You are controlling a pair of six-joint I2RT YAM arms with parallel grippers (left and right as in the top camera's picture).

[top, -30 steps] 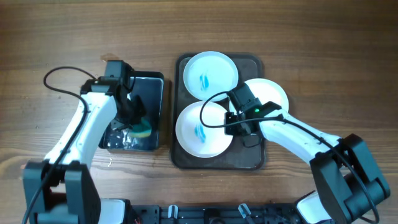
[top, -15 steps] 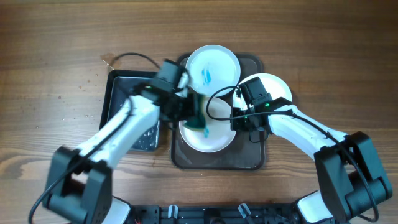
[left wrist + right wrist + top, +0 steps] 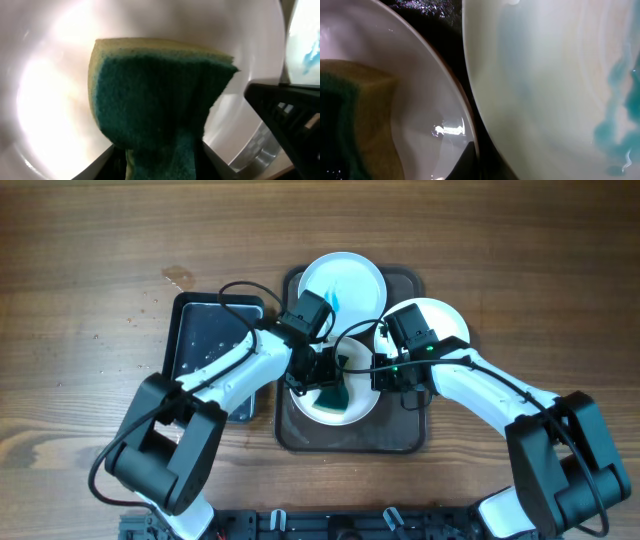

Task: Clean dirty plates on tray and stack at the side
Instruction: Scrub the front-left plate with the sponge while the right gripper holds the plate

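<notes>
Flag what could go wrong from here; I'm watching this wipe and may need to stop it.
1. The left gripper is part open around the sponge on the near plate while the right gripper sits shut at that plate's rim, close by; the two could bump.
2. The right plate overhangs the tray edge beside the right arm; a nudge might tip it off.
3. The far plate carries a teal smear and could get skipped.

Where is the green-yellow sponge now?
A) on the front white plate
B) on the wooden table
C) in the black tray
A: the green-yellow sponge rests on the front round white plate, which sits on the dark brown rectangular tray.
</notes>
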